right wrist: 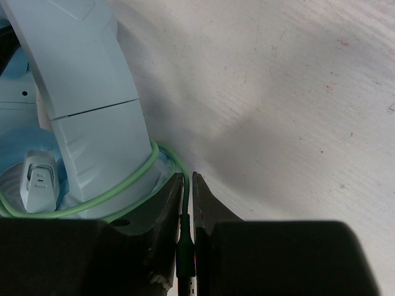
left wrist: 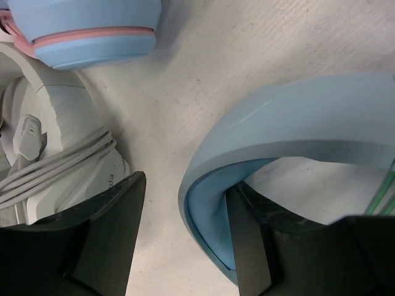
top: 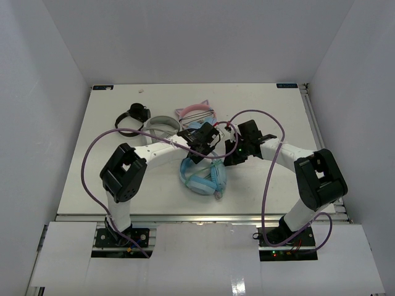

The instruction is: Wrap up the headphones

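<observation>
— Where do the headphones point(top: 202, 177) lie?
— On the counter point(top: 278, 111), midway between both arms. The right fingers point(right wrist: 207, 213) are nearly shut, pinching the green cable point(right wrist: 184, 197). From there it loops round the yoke point(right wrist: 92, 123) just to their left.
— And the left arm?
— The left fingers point(left wrist: 108, 240) are spread wide, straddling the bend of the headband point(left wrist: 296, 117), whose arc runs off rightward. I'd judge the right arm must carry the cable round it.
</observation>
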### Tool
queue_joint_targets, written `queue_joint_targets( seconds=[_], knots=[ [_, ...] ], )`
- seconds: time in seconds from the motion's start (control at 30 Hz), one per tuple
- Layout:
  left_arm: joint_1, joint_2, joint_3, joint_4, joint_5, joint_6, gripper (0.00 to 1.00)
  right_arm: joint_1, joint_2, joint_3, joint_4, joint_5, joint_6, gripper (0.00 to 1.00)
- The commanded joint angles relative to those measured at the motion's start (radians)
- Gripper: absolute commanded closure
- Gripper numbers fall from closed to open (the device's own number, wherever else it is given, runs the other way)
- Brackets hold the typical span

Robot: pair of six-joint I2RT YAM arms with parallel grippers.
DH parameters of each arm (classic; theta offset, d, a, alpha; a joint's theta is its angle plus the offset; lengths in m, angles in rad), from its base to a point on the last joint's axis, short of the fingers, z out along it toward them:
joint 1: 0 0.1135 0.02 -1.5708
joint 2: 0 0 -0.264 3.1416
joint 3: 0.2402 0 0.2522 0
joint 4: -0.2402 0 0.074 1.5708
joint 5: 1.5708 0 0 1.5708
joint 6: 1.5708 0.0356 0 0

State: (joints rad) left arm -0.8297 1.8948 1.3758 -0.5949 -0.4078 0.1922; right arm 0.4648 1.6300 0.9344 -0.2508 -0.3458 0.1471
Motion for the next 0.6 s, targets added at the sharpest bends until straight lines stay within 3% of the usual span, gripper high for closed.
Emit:
queue_joint_targets(
  seconds=[0.0, 0.57],
  knots=[
    [0.007, -0.093, 0.032, 0.019, 0.005, -0.029, 0.34, -0.005, 0.003, 0.017, 0.025, -0.010, -0.003, 0.82],
    [0.022, -0.191, 0.047, -0.035, -0.048, -0.154, 0.30, -0.005, 0.005, 0.020, 0.020, 0.016, 0.000, 0.74]
  ],
)
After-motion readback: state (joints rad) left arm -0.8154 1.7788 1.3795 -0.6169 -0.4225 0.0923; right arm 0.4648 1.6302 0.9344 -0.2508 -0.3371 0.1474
